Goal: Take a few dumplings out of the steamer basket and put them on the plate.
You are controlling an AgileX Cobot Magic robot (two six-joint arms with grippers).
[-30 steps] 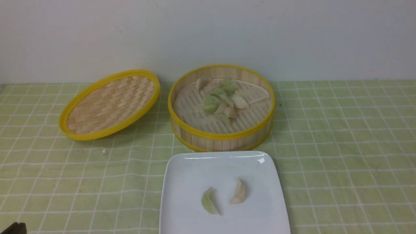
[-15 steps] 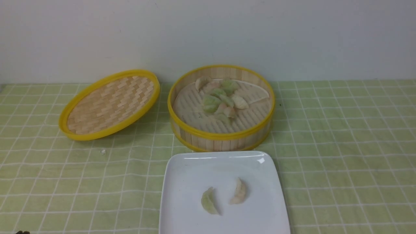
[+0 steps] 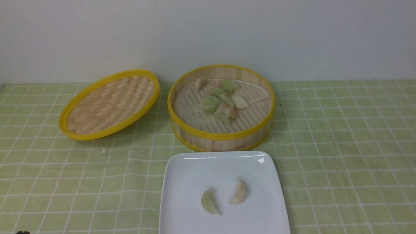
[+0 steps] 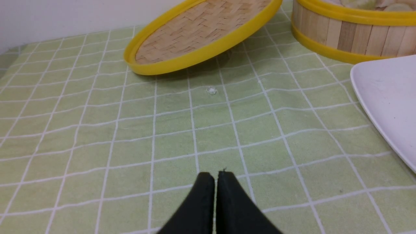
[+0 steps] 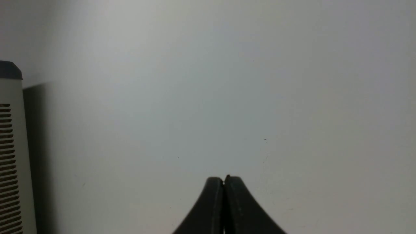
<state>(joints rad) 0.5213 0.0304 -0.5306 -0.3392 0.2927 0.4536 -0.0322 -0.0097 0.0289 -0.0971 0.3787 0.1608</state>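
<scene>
Dumplings are held by neither arm: the left gripper (image 4: 216, 177) has its black fingers (image 4: 203, 198) pressed together with nothing between them, low over the green checked cloth (image 4: 97, 130) that covers the tabletop. The right gripper (image 5: 224, 180) also has its fingers (image 5: 239, 201) pressed together and empty, pointing at a plain pale wall (image 5: 227, 81), with a vented grey-white unit (image 5: 11, 156) at the edge of that view.

Outward from the left fingers, a small pale crumb (image 4: 211, 90) lies on the cloth, and beyond it sits the woven lid (image 4: 201, 32) with its yellow rim, tilted so that one side is raised off the cloth. In the front view only a dark sliver shows at the bottom left corner; too little shows to say what it is.

On the near part of the cloth lies the plate (image 3: 182, 182), its far edge just in front of the steamer basket (image 3: 221, 138). Two dumplings rest on the plate, apart from each other: a light green one (image 3: 208, 201) and, to its right, a pale white one (image 3: 239, 191). Neither touches the rim.

The steamer basket stands open behind the plate, to the right of the lid (image 3: 109, 104). A cluster of dumplings (image 3: 221, 99) lies on its pale liner, green, white and pinkish pieces touching one another, gathered toward the far half of the floor, one against the far wall.
</scene>
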